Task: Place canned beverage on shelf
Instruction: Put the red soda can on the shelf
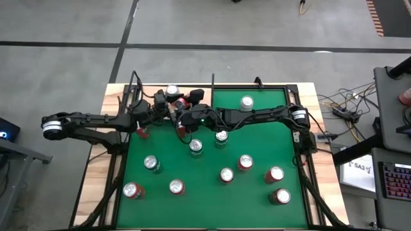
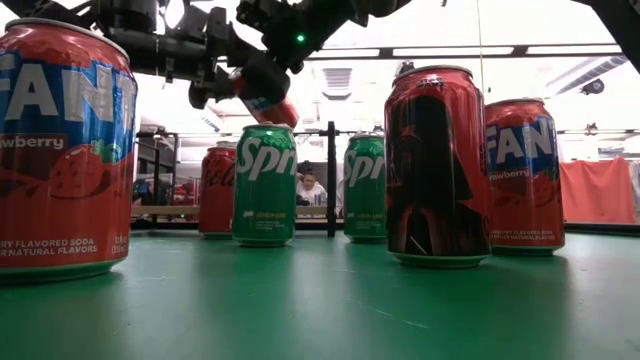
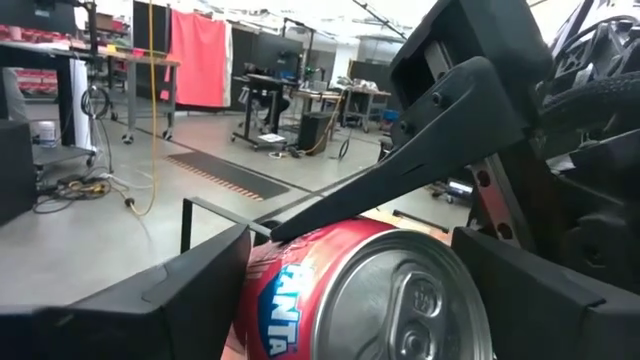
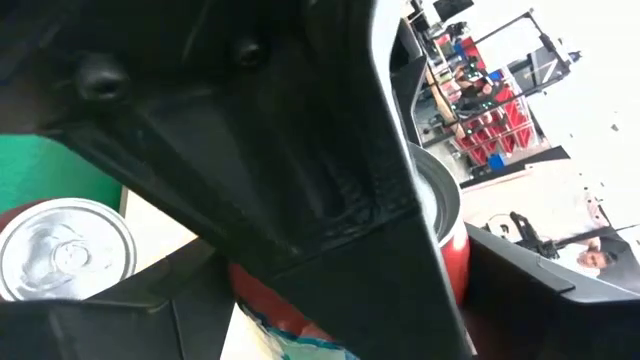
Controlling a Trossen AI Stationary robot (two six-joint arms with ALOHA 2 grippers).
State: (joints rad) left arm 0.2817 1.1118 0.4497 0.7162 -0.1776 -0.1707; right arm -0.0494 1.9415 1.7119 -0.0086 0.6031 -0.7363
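Nearest, at least ten cans stand loose on the green felt tabletop (image 1: 257, 135), more red than green as far as the overhead view allows. Farther back, above the pale wood shelf (image 1: 151, 106), the left pincer (image 1: 168, 110) and right pincer (image 1: 182, 117) both clasp one tilted red aluminium Fanta can (image 3: 370, 300). One can (image 1: 173, 90) already stands there. One pincer should let go before the other lowers it upright.
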